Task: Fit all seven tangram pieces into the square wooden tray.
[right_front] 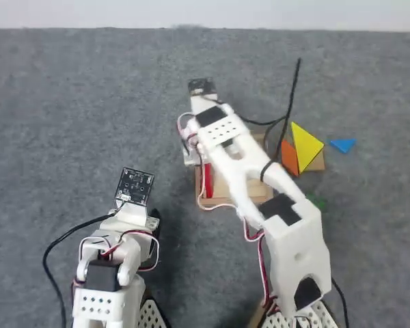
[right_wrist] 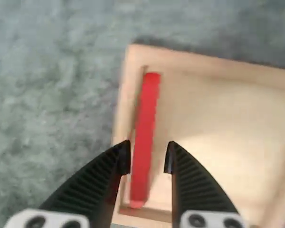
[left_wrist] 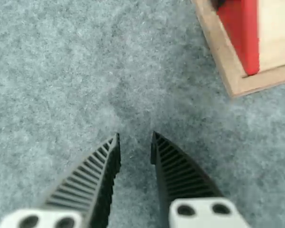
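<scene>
Dealing, by the look of it, with the red piece (right_wrist: 149, 109): sitting inside the wooden tray (right_wrist: 204, 59), tight along one wall, apparently up on edge or leaning rather than lying flat. Hanging directly over it with the right gripper (right_wrist: 148, 145), fingers apart, one on each side of the red strip, not clamping it.

Doing this well probably meaning:
- lowering squarely and keeping the wall-side finger from catching on the rim;
- closing gently on the thin faces;
- tipping the piece away from the wall and letting it down flat before releasing.

Risking, with an off-centre squeeze, a twist or a jump out of the tray.

Hovering low over the bare grey counter (left_wrist: 61, 71) with the left gripper (left_wrist: 135, 137), fingers apart and holding nothing, a tray corner not far ahead.

Gaining from the high view, beyond the wrist views:
- a yellow triangle (right_front: 306, 145) and an orange triangle (right_front: 290, 157) touching at the tray's far side;
- a blue triangle (right_front: 342, 144) out on the counter, apart from the tray;
- a green piece (right_front: 318, 201) just beside the tray, half hidden by the right arm (right_front: 239, 147).

Gaining from the right wrist view the gap between fingers and piece, hidden under that arm from above. Gaining from the left wrist view the broader red face and the outer rim at that corner.
</scene>
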Robot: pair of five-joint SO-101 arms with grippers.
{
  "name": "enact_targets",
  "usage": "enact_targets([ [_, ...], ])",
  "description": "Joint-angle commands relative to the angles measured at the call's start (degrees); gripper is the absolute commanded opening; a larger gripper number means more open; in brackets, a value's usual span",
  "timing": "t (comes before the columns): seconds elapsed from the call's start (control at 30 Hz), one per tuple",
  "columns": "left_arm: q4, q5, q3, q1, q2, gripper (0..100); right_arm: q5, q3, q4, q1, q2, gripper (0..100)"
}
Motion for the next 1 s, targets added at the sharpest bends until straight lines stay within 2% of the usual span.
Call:
enact_targets([
  [0.0,0.2,0.5,-0.7,-0.4,-0.7,10,2.4,-3.6,1.6,2.2,-5.7,13.0],
  [0.4,0.2,0.5,-0.7,-0.4,-0.7,10,10.5,-3.5,3.4,8.4,-7.0,12.1],
  [0.6,0.2,0.5,-0.7,-0.4,-0.7,10,15.7,-2.0,3.6,9.3,-8.8,0.6],
  [0.8,0.2,0.5,-0.7,-0.4,-0.7,10,16.4,8.3,-3.3,9.2,-7.3,0.8],
  [0.97,0.2,0.5,-0.7,-0.4,-0.7,10,16.4,9.9,-4.5,8.3,-6.4,0.8],
])
